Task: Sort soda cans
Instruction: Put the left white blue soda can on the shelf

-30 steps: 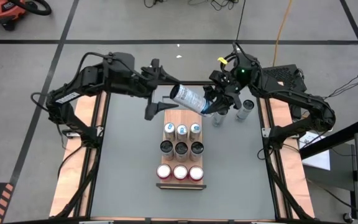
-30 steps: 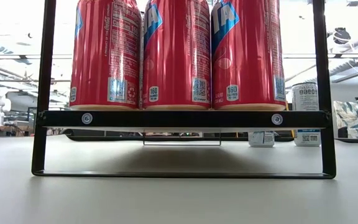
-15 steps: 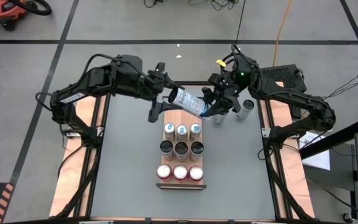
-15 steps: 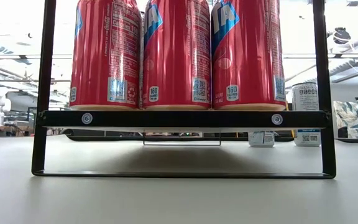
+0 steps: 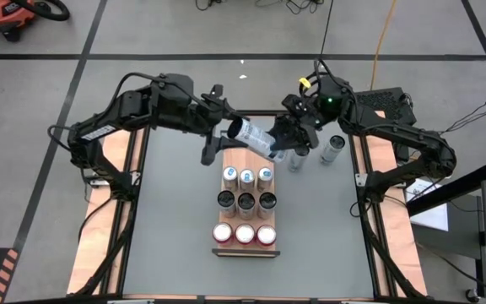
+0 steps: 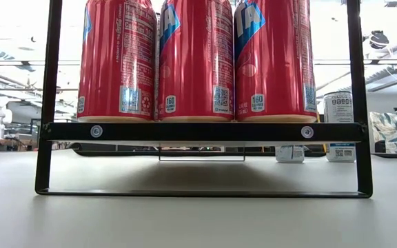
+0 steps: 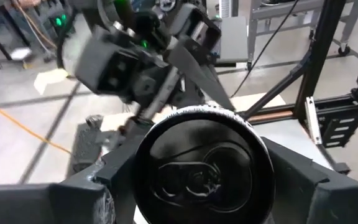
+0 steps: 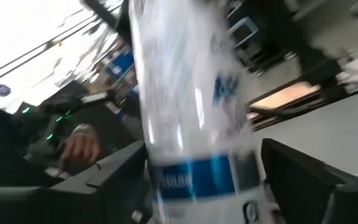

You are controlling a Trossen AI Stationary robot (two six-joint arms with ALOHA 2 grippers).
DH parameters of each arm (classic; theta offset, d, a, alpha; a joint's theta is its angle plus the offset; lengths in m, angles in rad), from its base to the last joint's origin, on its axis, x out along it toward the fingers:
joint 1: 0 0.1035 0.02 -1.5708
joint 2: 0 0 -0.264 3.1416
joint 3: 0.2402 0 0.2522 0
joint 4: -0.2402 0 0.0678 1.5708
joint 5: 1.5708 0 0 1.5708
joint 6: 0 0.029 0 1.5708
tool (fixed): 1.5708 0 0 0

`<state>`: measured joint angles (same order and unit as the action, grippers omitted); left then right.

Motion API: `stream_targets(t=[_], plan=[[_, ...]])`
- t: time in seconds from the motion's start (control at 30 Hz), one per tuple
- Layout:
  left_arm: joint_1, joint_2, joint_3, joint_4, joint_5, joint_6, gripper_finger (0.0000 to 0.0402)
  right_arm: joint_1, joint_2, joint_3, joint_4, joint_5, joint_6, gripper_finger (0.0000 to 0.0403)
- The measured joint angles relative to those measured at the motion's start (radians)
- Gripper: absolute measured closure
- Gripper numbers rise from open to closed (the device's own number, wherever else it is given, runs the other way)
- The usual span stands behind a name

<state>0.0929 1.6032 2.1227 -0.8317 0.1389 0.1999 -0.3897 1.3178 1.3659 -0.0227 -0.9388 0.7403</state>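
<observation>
A silver can is passed between two arms above a rack of nine cans

In the middle of the high view, a wooden rack (image 5: 245, 251) on the grey table (image 5: 175, 219) holds nine cans: three slim blue cans (image 5: 247, 176) in the top row, three silver-grey cans (image 5: 246, 201) in the middle row, and three red cans (image 5: 245, 233) in the bottom row. Two more silver-grey cans (image 5: 332, 149) stand on the table at the upper right. Another silver can (image 5: 251, 134) lies tilted in the air above the rack. The left gripper (image 5: 223, 139) has its fingers clamped on the can's dark top end. The right gripper (image 5: 287, 139) is at the other end, and its fingers now look a bit wider apart than before, loose around the can. The can has slid a little to the left since the earlier frame
</observation>
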Motion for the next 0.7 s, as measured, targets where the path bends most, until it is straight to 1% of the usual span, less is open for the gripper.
stream_targets(t=[0.13,0.3,0.43,0.57,0.63,0.7], plan=[[-0.001,-0.002,0.000,-0.014,0.001,-0.072,0.0143,0.001,-0.012,0.000,0.002,0.086,-0.020,0.0097],[-0.002,-0.009,0.000,-0.060,-0.041,-0.183,0.0143,0.001,-0.030,0.000,-0.002,0.207,-0.067,0.0094],[-0.001,-0.008,0.000,-0.083,-0.121,-0.292,0.0142,0.010,-0.056,0.000,-0.006,0.291,-0.096,0.0094],[-0.001,-0.008,0.000,-0.101,-0.194,-0.423,0.0142,0.027,-0.073,0.000,-0.028,0.388,-0.076,0.0094],[-0.001,-0.008,0.000,-0.114,-0.222,-0.499,0.0142,0.045,-0.084,0.000,-0.062,0.461,-0.125,0.0094],[-0.001,-0.007,0.000,-0.111,-0.245,-0.578,0.0142,0.071,-0.087,0.026,-0.128,0.551,-0.226,0.0094]])
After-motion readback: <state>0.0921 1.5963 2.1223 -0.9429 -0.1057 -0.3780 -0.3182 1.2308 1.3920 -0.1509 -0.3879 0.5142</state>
